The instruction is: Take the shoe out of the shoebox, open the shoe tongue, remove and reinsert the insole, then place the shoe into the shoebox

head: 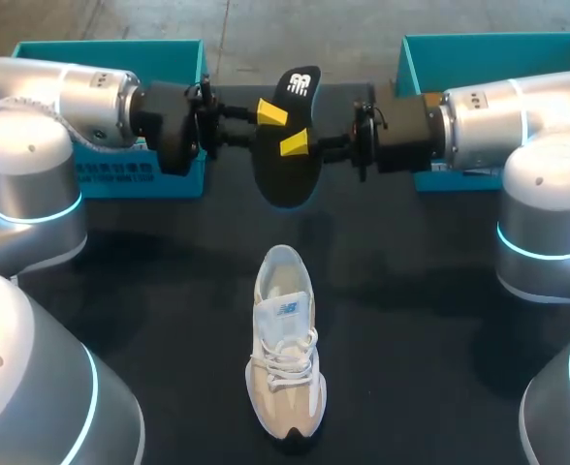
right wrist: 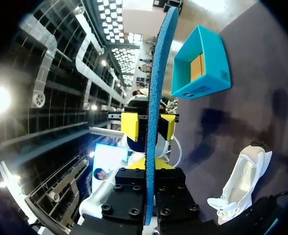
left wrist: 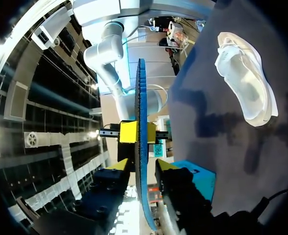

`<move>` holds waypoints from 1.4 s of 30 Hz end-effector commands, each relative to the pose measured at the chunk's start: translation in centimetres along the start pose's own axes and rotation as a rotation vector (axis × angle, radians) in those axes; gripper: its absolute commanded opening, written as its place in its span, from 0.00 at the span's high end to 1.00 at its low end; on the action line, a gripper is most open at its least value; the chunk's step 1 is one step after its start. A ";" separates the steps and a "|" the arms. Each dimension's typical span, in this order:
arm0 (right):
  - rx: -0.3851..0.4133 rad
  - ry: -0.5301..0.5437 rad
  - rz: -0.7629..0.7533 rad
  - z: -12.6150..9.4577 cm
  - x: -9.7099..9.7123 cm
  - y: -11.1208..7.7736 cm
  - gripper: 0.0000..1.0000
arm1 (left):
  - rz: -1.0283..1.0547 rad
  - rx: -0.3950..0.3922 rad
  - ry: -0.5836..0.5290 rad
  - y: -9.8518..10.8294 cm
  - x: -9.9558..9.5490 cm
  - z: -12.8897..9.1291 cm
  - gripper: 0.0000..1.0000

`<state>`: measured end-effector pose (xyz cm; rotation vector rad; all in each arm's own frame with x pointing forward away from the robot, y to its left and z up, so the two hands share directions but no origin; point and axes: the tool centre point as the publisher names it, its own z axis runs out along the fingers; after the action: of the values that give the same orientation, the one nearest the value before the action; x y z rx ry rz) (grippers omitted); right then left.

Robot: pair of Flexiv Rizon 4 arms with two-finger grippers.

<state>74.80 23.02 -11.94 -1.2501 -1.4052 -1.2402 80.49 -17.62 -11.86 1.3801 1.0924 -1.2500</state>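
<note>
1. A black, flat foam insole [head: 283, 170] is held level in the upper middle, clear of the dark tabletop [head: 411, 320], ready for reinsertion.
2. The right fingers [head: 296, 145] pinch it. The left fingers [head: 272, 113] flank it, but they do not grip.
3. The white-and-beige laced sneaker [head: 287, 358] lies at lower centre, its opening toward the insole.

Soft stuff on a dull table!
The flat black foam insole [head: 285, 170] looks matt, its blue side textured; white-and-beige lace-up shoe [head: 287, 358] shows mesh and suede-like cloth; black table [head: 430, 320] is matt; silver left arm [head: 62, 92] and right arm [head: 518, 107] gleam smooth, semi-glossy.
</note>
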 end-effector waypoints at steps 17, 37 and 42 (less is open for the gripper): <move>-0.050 -0.055 -0.211 -1.4 -1.3 0.5 1.00 | -0.100 -0.042 0.112 -1.5 0.7 -6.6 0.00; -0.029 -0.117 -0.291 -1.3 -1.5 0.5 1.00 | -0.217 -0.058 0.328 -3.0 3.3 -10.3 0.00; -0.029 -0.117 -0.291 -1.3 -1.5 0.5 1.00 | -0.217 -0.058 0.328 -3.0 3.3 -10.3 0.00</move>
<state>75.58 21.46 -13.20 -1.1776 -1.7046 -1.4045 79.49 -6.91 -15.01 1.4859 1.5246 -1.1601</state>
